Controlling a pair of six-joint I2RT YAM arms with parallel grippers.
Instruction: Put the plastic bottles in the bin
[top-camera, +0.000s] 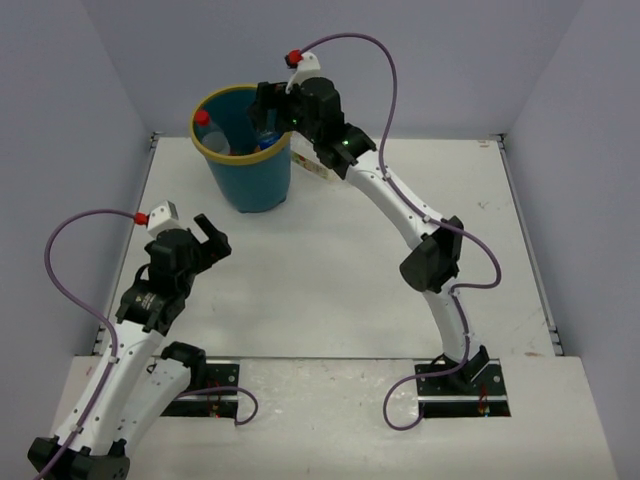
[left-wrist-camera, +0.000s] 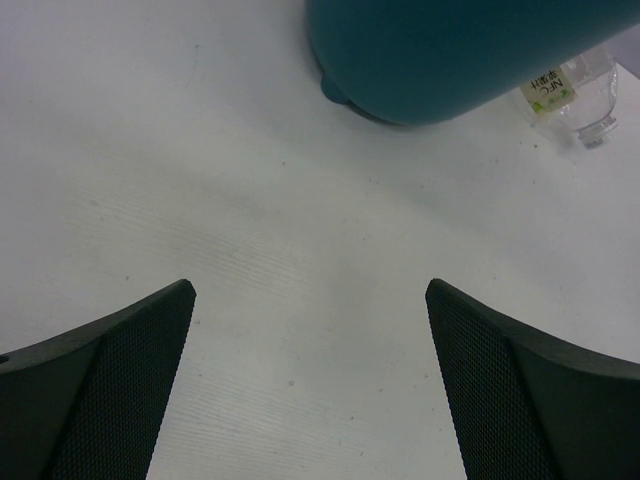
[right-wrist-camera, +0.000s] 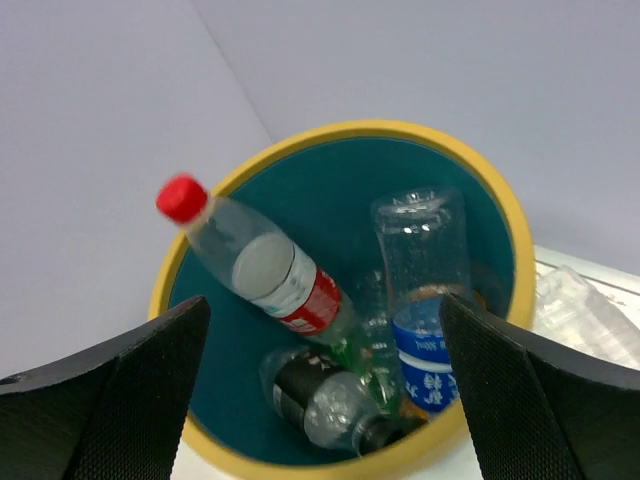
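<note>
The teal bin (top-camera: 245, 175) with a yellow rim stands at the back left of the table. My right gripper (top-camera: 272, 108) hangs open and empty just above its rim (right-wrist-camera: 505, 210). Inside the bin lie a red-capped bottle with a red label (right-wrist-camera: 262, 270), a clear bottle with a blue label (right-wrist-camera: 425, 330), a black-labelled bottle (right-wrist-camera: 325, 395) and a green one (right-wrist-camera: 375, 355). One clear bottle (left-wrist-camera: 570, 90) lies on the table to the right of the bin, partly hidden by my right arm in the top view. My left gripper (top-camera: 208, 240) is open and empty over bare table, in front of the bin (left-wrist-camera: 440, 50).
Grey walls close in the table at the back and sides. The table's left edge (top-camera: 120, 270) runs close to my left arm. The clear bottle also shows at the right edge of the right wrist view (right-wrist-camera: 585, 315).
</note>
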